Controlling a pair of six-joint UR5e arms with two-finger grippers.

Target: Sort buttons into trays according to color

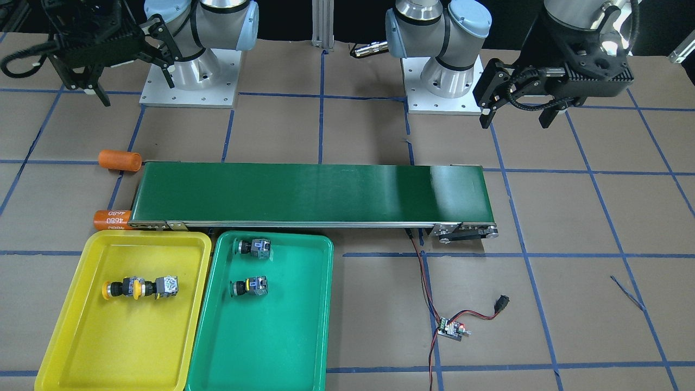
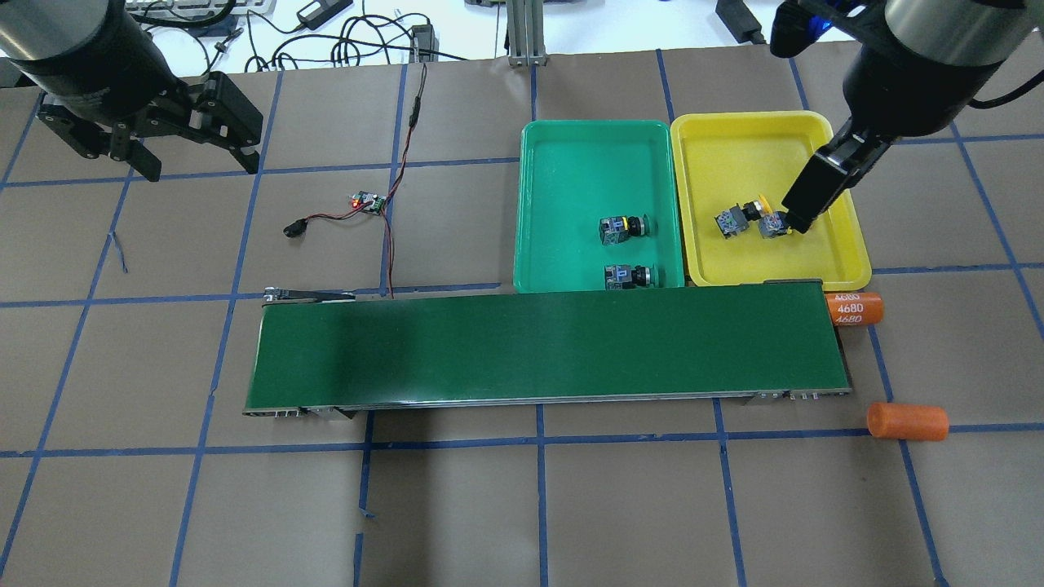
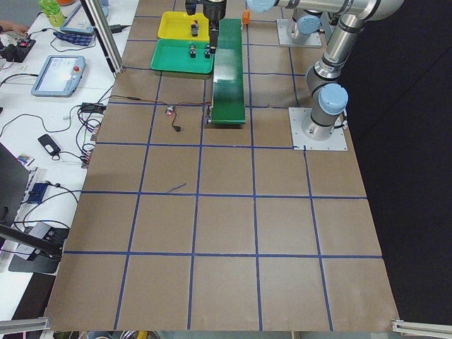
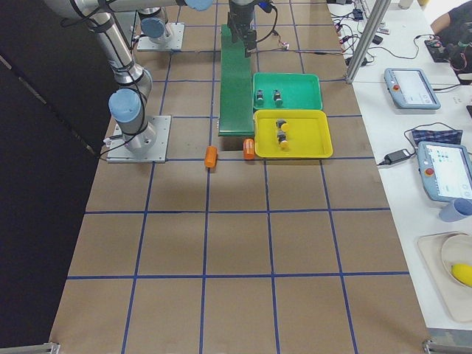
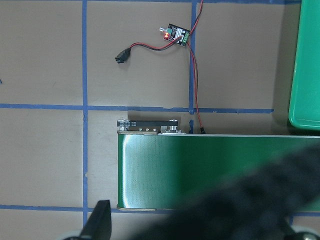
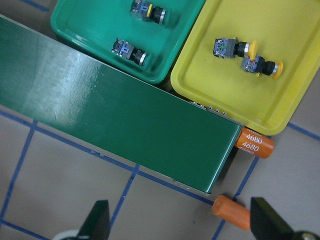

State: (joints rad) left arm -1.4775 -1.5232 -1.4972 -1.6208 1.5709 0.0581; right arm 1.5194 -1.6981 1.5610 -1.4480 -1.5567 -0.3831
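The orange cylinder (image 2: 854, 309) just beside one end of the conveyor belt (image 2: 546, 355) reads "4680", printed repeatedly. A second orange cylinder (image 2: 907, 421) lies near the same end. The right gripper (image 6: 182, 220) hangs above that end, fingers wide apart, holding nothing. The left gripper (image 1: 516, 115) is past the belt's other end, fingers apart and empty. Along the belt's side away from the robot, the yellow tray (image 1: 81, 326) holds two yellow-capped buttons (image 1: 140, 288) touching end to end. The green tray (image 1: 304, 326) beside it holds two green-capped buttons (image 1: 253, 248) (image 1: 248, 287), lying apart.
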